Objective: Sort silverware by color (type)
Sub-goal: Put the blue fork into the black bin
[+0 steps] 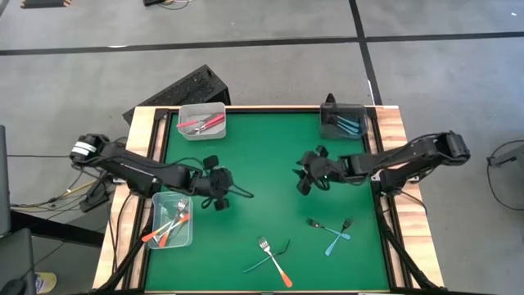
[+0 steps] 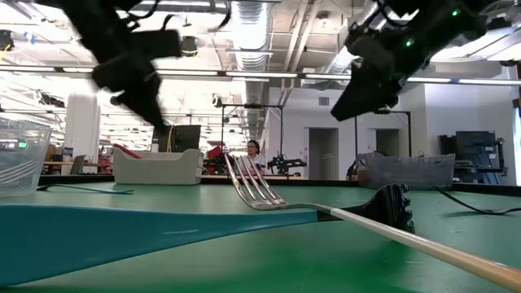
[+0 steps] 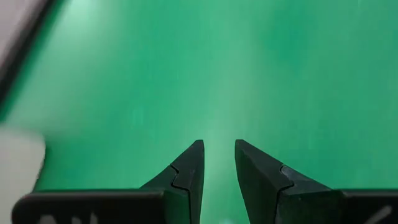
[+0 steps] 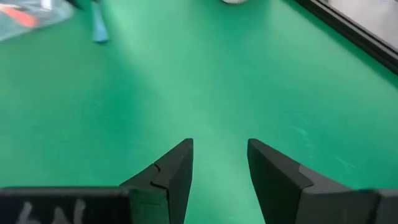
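Well, most of the sorting looks done: the clear plastic bin point(image 1: 201, 121) at the far left corner holds red-handled silverware point(image 1: 206, 123), the dark grey bin point(image 1: 342, 120) at the far right corner holds blue-handled pieces point(image 1: 347, 124), and the clear plastic bin point(image 1: 173, 220) at the near left edge holds orange-handled forks point(image 1: 166, 229). Four utensils are left, I'd judge, all loose on the green felt-like table mat point(image 1: 262, 156): a silver-headed fork with a thin orange plastic handle point(image 1: 275, 260) crossed over a teal-handled one point(image 1: 266, 260) near the front edge, and just to the right a teal-handled fork point(image 1: 337, 238) crossed with another teal-handled piece point(image 1: 321, 224).

Both arms hang above bare mat. Left gripper point(image 3: 217, 152), beside the orange bin, shows matte black wedge fingers a narrow gap apart, pinching nothing. Right gripper point(image 4: 219, 149), out from the dark bin, has its fingers spread wider, also empty. Slim, smooth handles lying flat on cloth; crossed pairs may prove fiddly.
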### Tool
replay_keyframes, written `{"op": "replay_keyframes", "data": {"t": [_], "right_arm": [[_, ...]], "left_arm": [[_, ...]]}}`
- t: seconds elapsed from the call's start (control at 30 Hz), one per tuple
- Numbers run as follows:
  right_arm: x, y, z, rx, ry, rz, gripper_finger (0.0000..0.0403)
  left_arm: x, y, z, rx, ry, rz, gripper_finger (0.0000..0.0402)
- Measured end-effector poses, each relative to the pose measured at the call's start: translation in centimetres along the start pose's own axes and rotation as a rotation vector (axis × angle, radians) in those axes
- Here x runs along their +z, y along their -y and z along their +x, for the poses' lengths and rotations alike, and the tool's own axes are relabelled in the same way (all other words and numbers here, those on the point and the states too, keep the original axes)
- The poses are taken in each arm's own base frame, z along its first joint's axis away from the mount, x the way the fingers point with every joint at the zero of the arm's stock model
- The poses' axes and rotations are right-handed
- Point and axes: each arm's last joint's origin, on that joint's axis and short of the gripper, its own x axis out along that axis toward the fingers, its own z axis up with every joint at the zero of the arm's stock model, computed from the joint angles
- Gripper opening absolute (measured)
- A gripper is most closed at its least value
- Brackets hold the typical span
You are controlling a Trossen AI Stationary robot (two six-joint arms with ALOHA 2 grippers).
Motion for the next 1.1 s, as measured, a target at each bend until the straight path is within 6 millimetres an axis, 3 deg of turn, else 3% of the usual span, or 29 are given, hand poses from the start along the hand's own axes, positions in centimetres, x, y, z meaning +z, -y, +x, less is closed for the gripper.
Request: {"op": "replay_keyframes", "data": {"t": [0.13, 0.5, 0.83, 1.1], "right_arm": [[-0.1, -1.4, -0.6, 0.061, 0.035, -0.013, 0.0177], [-0.2, -2.9, -1.4, 0.126, 0.076, -0.025, 0.0177], [-0.1, -2.7, -1.3, 0.117, 0.077, -0.02, 0.0177], [-0.1, -2.6, -1.3, 0.116, 0.077, -0.021, 0.0177]], "left_arm": [[-2.4, -0.1, -0.3, 0.038, -0.188, 0.049, 0.008], [-7.0, -2.1, 1.9, -0.053, -0.499, -0.012, 0.008], [-8.7, -3.9, 2.8, -0.038, -0.627, -0.18, 0.0084], [-8.8, -4.4, 3.0, -0.06, -0.637, -0.176, 0.0073]]}}
